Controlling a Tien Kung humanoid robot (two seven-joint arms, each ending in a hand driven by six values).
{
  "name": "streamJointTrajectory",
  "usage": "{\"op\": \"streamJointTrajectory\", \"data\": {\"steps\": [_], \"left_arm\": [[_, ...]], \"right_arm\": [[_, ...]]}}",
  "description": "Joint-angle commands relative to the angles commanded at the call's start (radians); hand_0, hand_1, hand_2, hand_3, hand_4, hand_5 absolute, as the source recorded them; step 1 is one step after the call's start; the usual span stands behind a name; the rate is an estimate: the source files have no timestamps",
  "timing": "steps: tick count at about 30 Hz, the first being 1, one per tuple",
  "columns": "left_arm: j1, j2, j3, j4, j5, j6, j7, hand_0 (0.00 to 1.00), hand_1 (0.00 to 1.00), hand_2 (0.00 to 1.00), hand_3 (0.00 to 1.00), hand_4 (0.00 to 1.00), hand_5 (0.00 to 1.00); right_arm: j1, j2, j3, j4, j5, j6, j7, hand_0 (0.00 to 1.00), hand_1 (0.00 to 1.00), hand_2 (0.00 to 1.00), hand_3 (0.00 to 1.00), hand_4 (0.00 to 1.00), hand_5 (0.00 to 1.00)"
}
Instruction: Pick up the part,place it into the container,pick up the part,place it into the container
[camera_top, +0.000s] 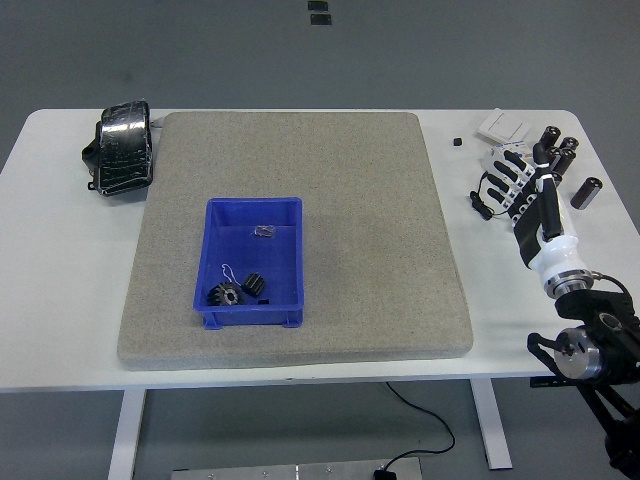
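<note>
Over at the right end of the worktop (60, 330): a loose cluster of parts, well apart from the container.
Parts: dark cylinders (592, 192) with pale end caps, all standing; a pale block-shaped part (508, 153); a flat white plate (503, 125); a tiny black piece (457, 142) off to the side.
Container: blue bin (292, 262) on the grey mat (330, 170), left of centre, already holding a toothed black gear (224, 296), a small black block (254, 284) and a bit of wire or clip (264, 232).
Handling, as a judgement: the cylinders look rigid, light and smooth-skinned, so likely to roll if lying down and to slip under a loose pinch; not obviously fragile.
Where to hold: across the barrel near mid-length, thumb opposite two fingers, for a standing one; a fallen one would want a pinch from above on both sides.
Risk: close neighbours may get knocked over.
Right hand (518, 186): over the near edge of the cluster, fingers spread and slightly bent, pointing away from the robot, nothing gripped.
Right arm: comes up from the lower right corner, white wrist segment angled toward the parts.
Contact: fingertips appear just beside the pale block; whether they touch it cannot be told.
Left hand: out of sight.
Other: black wrapped bundle (122, 148) at the far left.
</note>
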Motion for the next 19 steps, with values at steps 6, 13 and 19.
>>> {"op": "streamJointTrajectory", "data": {"steps": [6, 13, 19], "left_arm": [[0.002, 0.002, 0.001, 0.000, -0.005, -0.002, 0.001, 0.661, 0.644, 0.622, 0.606, 0.719, 0.616], [0.001, 0.005, 0.002, 0.000, -0.008, -0.007, 0.001, 0.661, 0.645, 0.623, 0.604, 0.719, 0.603], [-0.001, 0.007, -0.003, -0.001, -0.004, -0.011, 0.006, 0.661, 0.645, 0.623, 0.604, 0.719, 0.603]], "right_arm": [[-0.009, -0.001, 0.021, 0.009, -0.004, -0.005, 0.001, 0.891, 0.831, 0.843, 0.845, 0.998, 0.951], [-0.010, -0.001, 0.029, 0.010, -0.005, -0.008, 0.002, 0.874, 0.821, 0.835, 0.826, 0.998, 0.940], [-0.012, 0.000, 0.035, 0.010, -0.008, -0.009, 0.003, 0.874, 0.821, 0.835, 0.826, 0.998, 0.940]]}}
